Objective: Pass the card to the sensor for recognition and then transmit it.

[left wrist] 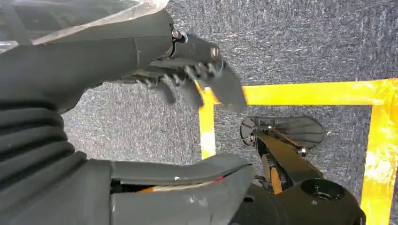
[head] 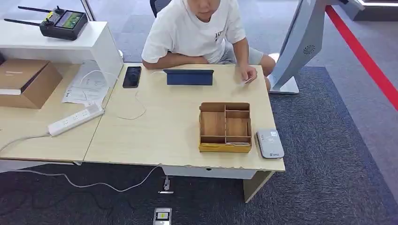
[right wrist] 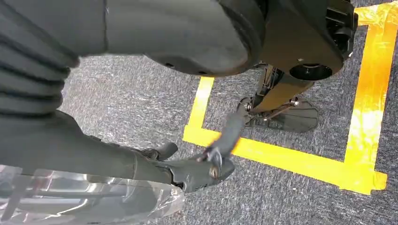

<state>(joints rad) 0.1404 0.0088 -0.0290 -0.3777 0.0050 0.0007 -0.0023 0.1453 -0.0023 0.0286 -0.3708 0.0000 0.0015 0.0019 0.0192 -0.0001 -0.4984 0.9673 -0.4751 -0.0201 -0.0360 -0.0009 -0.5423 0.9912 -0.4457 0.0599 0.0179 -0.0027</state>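
- Far left, a cardboard box sits on the lighter side desk, and above it a remote controller with two antennas rests on a white shelf.
- A white power strip lies on the side desk, up to the seam between the two desks, just beside a sheet of papers.
- On the wooden table a black phone lies flat, with a white cable looping beside it.
- A dark blue tablet case stands near the far edge, in front of a seated person in a white shirt.
- The person's hand holds the card low over the table's far right corner.
- A wooden divided tray sits near the front edge, and the grey card sensor lies just beside it on the right.
- The robot's left hand hangs over grey carpet and yellow floor tape, fingers spread and holding nothing.
- The right hand hangs likewise over the carpet, fingers loose and apart, with nothing in them.
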